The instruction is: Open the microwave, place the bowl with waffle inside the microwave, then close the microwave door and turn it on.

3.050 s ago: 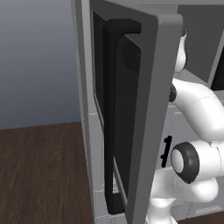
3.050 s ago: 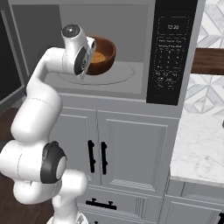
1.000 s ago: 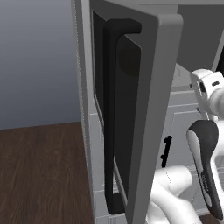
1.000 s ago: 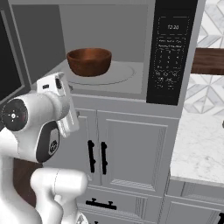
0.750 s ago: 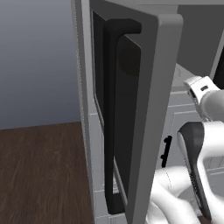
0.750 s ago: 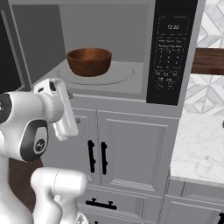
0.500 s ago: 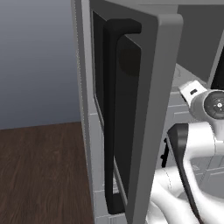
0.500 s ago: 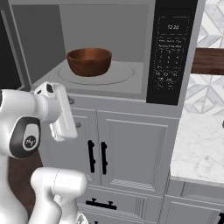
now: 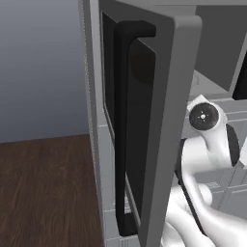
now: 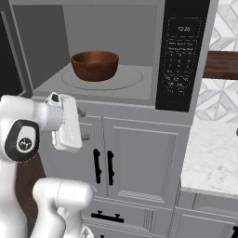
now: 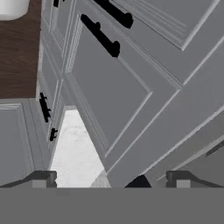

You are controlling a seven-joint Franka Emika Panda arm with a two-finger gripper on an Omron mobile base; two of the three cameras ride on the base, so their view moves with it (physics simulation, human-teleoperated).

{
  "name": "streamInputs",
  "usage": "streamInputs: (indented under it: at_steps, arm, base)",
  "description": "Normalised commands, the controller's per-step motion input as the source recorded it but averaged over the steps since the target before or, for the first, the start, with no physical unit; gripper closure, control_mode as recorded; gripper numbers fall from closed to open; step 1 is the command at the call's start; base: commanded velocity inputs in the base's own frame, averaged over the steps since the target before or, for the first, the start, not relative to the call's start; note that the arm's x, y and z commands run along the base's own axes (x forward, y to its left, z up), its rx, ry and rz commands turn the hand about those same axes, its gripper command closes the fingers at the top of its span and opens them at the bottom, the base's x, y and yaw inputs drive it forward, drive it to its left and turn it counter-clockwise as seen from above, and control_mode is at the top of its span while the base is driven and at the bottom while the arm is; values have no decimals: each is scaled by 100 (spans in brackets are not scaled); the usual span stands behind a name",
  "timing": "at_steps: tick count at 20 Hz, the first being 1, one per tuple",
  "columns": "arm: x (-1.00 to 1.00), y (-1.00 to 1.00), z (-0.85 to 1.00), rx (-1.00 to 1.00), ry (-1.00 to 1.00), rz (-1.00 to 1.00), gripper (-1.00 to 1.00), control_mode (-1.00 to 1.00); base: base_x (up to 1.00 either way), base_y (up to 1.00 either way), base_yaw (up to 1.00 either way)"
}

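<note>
The microwave point(image 10: 111, 28) stands open, its light grey cavity showing. On the turntable inside sits the brown bowl point(image 10: 95, 65); the waffle is hidden below its rim. The microwave door point(image 9: 178, 96) is swung wide out to the left, its long black bar handle point(image 9: 123, 144) facing the left base camera. My gripper point(image 10: 83, 125) hangs below the cavity's front edge, in front of the grey cabinets, well apart from the bowl. In the hand view the gripper point(image 11: 112, 178) is open with nothing between its fingertips point(image 11: 43, 177).
A black control panel point(image 10: 182, 56) fills the microwave's right side. Grey panelled cabinets point(image 10: 139, 162) with short black handles sit under it. A marble counter point(image 10: 209, 153) lies to the right. Dark wood floor point(image 9: 43, 193) spreads left of the open door.
The arm has drawn out of the cavity and dropped in front of the cabinets, its elbow swinging left. The bowl now sits level on the turntable. The door has not moved.
</note>
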Motion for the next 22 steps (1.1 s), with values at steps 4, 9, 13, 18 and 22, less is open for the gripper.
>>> streamInputs:
  at_steps: [4, 9, 13, 18, 22]
  arm:
    - [0, -18, -100, -22, -15, -9, -100, -100]
    - [0, -8, -100, -18, -16, -7, -100, -100]
    - [0, -2, -100, -18, -19, -4, -100, -100]
    - [0, 0, -93, -16, -20, -2, -100, -100]
    - [0, 0, -81, -16, -18, 0, -100, -100]
  base:
    - [0, 0, 0]
    - [0, 0, 0]
    - [0, 0, 0]
    - [0, 0, 0]
    - [0, 0, 0]
